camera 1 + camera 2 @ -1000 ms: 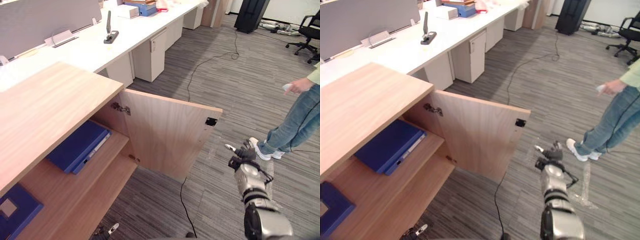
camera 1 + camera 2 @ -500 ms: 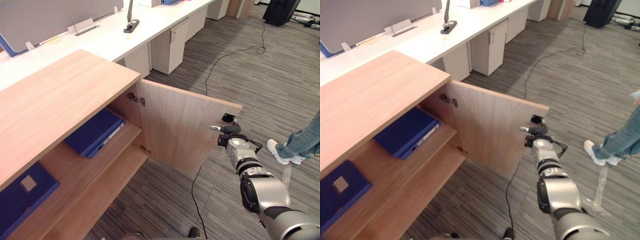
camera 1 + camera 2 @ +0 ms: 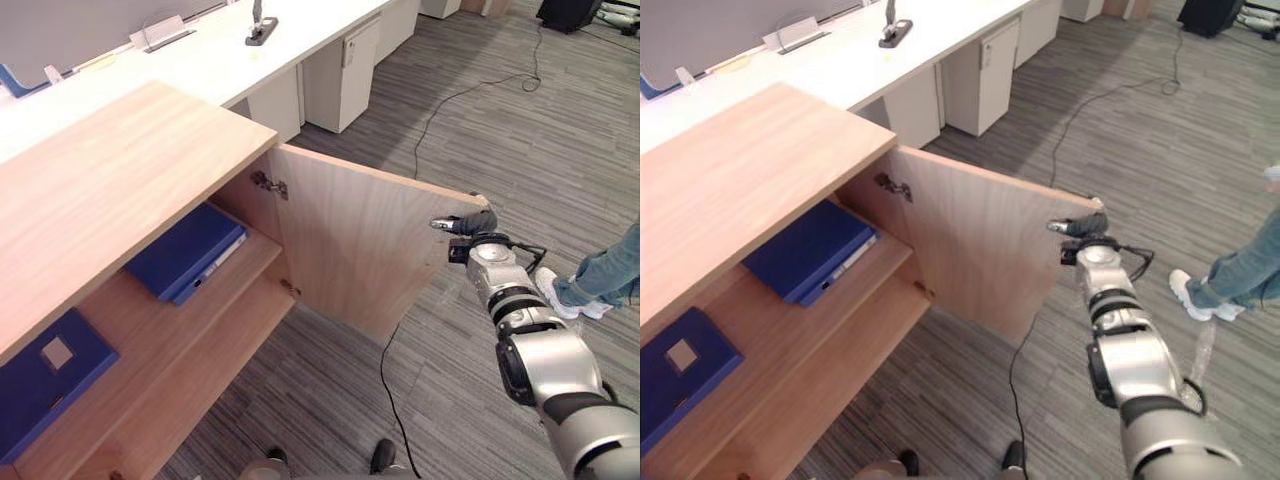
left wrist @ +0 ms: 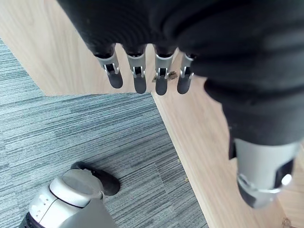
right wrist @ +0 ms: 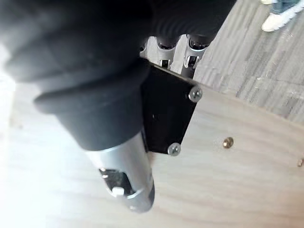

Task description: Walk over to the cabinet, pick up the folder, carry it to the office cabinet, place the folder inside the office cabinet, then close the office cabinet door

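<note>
The office cabinet (image 3: pixel 110 190) stands with its wooden door (image 3: pixel 360 250) swung wide open. On its upper shelf a blue folder (image 3: pixel 185 252) lies flat. A second blue folder (image 3: pixel 45 375) rests on the same shelf at the left. My right hand (image 3: pixel 472 228) is at the door's top outer corner, open. Its fingers (image 5: pixel 192 50) reach over the door's edge while the thumb (image 5: pixel 128 190) lies along the inner face, by the black latch plate (image 5: pixel 166 114). My left hand (image 4: pixel 139 78) hangs open and holds nothing, low beside the cabinet's wood.
A long white desk (image 3: pixel 200 70) with white drawer units (image 3: pixel 345 70) runs behind the cabinet. A person's jeans leg and white shoe (image 3: pixel 590 290) stand on the carpet at the right. A black cable (image 3: pixel 440 110) trails across the floor.
My right hand has risen a little to the door's top outer corner. The camera has shifted, so the whole scene sits differently.
</note>
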Robot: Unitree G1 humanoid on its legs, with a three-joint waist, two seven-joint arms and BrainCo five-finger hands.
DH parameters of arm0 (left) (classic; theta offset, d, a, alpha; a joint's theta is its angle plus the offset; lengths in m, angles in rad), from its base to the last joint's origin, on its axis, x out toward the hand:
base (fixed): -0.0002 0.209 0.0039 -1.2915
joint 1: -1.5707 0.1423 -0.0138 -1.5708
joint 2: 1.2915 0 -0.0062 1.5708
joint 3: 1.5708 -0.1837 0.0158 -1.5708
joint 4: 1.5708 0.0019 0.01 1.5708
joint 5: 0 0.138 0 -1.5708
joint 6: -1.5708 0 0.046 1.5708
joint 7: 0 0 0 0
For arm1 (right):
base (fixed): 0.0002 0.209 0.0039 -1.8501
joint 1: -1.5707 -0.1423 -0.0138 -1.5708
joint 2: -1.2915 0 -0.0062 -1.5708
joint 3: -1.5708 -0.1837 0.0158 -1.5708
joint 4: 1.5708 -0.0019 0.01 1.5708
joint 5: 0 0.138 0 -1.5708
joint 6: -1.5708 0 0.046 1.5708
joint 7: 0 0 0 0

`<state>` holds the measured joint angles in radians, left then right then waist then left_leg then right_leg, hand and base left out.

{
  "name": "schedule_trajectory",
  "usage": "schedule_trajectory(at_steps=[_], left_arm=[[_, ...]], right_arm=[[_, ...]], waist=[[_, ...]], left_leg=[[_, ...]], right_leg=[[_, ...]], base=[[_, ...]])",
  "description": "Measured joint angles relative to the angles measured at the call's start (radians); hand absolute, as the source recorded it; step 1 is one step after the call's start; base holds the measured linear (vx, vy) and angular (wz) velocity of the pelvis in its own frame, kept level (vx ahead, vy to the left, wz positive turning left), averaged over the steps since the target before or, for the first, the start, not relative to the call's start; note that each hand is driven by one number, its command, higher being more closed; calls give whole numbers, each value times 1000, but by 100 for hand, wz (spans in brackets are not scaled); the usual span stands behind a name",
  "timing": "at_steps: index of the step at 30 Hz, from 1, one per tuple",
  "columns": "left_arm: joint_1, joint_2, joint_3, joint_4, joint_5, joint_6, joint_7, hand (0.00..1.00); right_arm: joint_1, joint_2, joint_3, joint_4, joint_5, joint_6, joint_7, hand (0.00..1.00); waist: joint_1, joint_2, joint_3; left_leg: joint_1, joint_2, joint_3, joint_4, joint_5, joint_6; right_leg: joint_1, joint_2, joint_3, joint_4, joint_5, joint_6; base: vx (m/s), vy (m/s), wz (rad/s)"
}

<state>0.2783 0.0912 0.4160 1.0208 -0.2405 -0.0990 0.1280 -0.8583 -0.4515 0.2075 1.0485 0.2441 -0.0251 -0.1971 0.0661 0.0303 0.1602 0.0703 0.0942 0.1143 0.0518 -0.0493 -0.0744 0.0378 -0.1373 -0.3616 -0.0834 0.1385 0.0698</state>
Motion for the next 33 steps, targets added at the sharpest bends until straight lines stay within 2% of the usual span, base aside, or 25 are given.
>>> schedule_trajectory(at_steps=[3, 5, 7, 9, 12, 16, 18, 21, 24, 26, 28, 31, 33], left_arm=[[0, 0, 38, -6, 0, -1, 2, 0], [-1, 0, 41, -21, 1, -8, 1, 0], [-1, 0, 41, -32, 1, -8, -2, 0], [0, 0, 41, -36, 8, -8, -12, 0], [-8, 0, 35, -52, 12, -8, -31, 0], [-21, 0, 35, -54, 12, -8, -41, 0], [-19, -2, 52, -59, 12, -7, -46, 0], [-10, -5, 94, -59, 12, -5, -50, 0], [3, -10, 131, -59, 12, -3, -69, 0], [11, -10, 167, -59, 11, -2, -82, 0], [18, -10, 189, -58, 8, 0, -91, 0], [22, -12, 201, -57, 8, 4, -97, 0], [21, -17, 207, -57, 7, 6, -101, 0]], right_arm=[[95, -60, 171, -198, -34, -4, 28, 0], [151, -142, 336, -301, -46, -10, 121, 0], [178, -178, 427, -359, -63, -27, 188, 0], [188, -218, 538, -483, -68, -59, 326, 0], [205, -206, 630, -598, -67, -85, 454, 0], [226, -126, 736, -624, -73, -74, 554, 0], [253, -99, 838, -667, -113, -56, 620, 0], [262, -102, 892, -748, -126, -48, 679, 0], [259, -177, 920, -860, -126, -38, 739, 0], [260, -258, 923, -951, -106, -28, 789, 0], [266, -292, 923, -988, -102, -13, 816, 0], [298, -299, 917, -990, -98, 3, 829, 0], [353, -267, 901, -956, -99, 6, 828, 0]], waist=[[-26, 0, 0], [-36, 0, 0], [-41, 0, 0], [-47, -3, -3], [-44, -11, -9], [-13, -20, -19], [10, -32, -29], [10, -46, -38], [10, -56, -65], [14, -71, -83], [15, -84, -91], [31, -92, -98], [52, -94, -99]], left_leg=[[0, 10, 11, -5, 0, -1], [5, 21, 12, -7, -1, -1], [11, 29, 12, -10, -1, -1], [19, 41, 12, -12, -1, -3], [20, 55, 10, -12, 4, -22], [17, 60, 6, -13, 6, -27], [-1, 58, 2, -12, 7, -27], [-17, 56, 2, -10, 11, -27], [-17, 51, 2, -10, 11, -27], [-17, 50, 2, -10, 12, -26], [-18, 50, 2, -10, 13, -24], [-19, 50, 2, -10, 14, -21], [-26, 50, -12, -7, 12, -17]], right_leg=[[-16, 12, 25, 0, 2, -3], [-20, 24, 38, 0, 2, -3], [-20, 32, 41, 0, 1, -5], [-19, 45, 47, 0, -1, -7], [-20, 59, 56, -1, -2, -10], [-22, 63, 56, -1, -1, -11], [-36, 62, 54, -1, 3, -16], [-56, 60, 54, 0, 8, -21], [-54, 55, 54, 0, 8, -21], [-54, 54, 55, 0, 8, -21], [-54, 54, 55, -1, 8, -21], [-52, 54, 55, -1, 8, -21], [-49, 53, 46, -1, 8, -21]], base=[[8, 7, -27], [7, -12, -20], [-2, -22, -15], [-22, -22, -16], [-54, -10, -5], [-58, 20, 2], [-9, 51, 6], [34, 55, 2], [50, 79, 3], [20, 70, 0], [-27, 45, -1], [-80, 37, -1], [-85, 32, 14]])
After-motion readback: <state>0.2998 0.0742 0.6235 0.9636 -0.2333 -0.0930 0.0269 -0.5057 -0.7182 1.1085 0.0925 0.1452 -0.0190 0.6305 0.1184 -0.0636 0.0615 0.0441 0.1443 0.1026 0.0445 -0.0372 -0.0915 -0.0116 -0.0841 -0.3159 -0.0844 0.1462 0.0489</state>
